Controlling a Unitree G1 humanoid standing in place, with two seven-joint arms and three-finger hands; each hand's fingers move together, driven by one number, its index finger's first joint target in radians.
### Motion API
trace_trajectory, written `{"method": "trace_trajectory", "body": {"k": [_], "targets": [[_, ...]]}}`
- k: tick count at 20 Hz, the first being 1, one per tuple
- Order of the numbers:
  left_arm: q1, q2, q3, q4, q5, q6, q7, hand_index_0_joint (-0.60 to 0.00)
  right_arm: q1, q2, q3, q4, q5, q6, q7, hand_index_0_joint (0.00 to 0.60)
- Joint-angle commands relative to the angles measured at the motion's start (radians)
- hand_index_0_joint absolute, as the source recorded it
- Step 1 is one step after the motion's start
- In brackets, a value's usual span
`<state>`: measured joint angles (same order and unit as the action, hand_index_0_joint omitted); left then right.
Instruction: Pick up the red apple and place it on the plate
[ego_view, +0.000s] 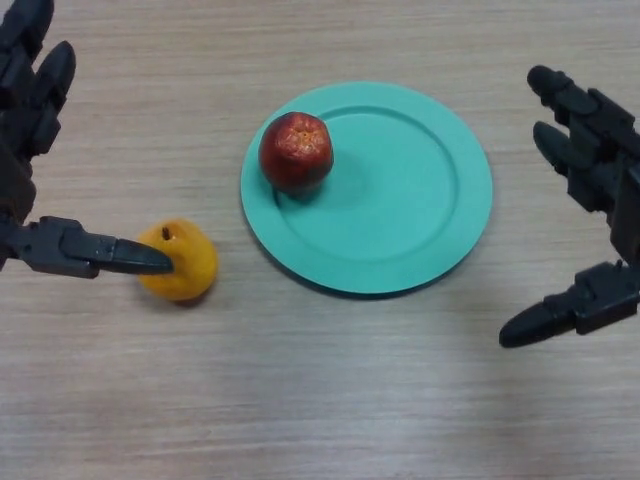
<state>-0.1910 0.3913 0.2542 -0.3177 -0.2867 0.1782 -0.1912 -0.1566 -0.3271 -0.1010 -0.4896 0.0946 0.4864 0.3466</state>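
The red apple (296, 150) rests on the left part of the teal plate (420, 210), stem end up. My left hand (35, 130) is at the left edge, fingers straight and spread, holding nothing; its thumb tip lies over the near side of a yellow fruit. My right hand (600, 200) is at the right edge, to the right of the plate, fingers straight and spread, holding nothing.
A yellow-orange fruit (183, 262) lies on the wooden table (320, 400), left of the plate and partly under my left thumb.
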Motion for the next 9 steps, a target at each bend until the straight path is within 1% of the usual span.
{"method": "trace_trajectory", "body": {"k": [1,3,5,7,9], "targets": [[-0.032,0.058,0.09,-0.034,-0.005,-0.123,0.011,0.0,-0.016,-0.01,-0.076,-0.077,0.053,-0.068,-0.013,0.0],[-0.027,0.059,0.09,-0.047,0.008,-0.108,0.017,0.0,-0.013,-0.007,-0.076,-0.085,0.065,-0.06,-0.025,0.0],[-0.02,0.068,0.098,-0.078,0.004,-0.053,0.003,0.0,-0.024,-0.012,-0.079,-0.099,0.075,-0.04,-0.033,0.0],[-0.011,0.065,0.104,-0.098,0.016,-0.026,-0.013,0.0,-0.031,-0.022,-0.086,-0.12,0.091,-0.019,-0.022,0.0],[-0.014,0.06,0.098,-0.105,0.032,-0.018,-0.009,0.0,-0.024,-0.019,-0.098,-0.128,0.116,-0.027,-0.014,0.0]]}}
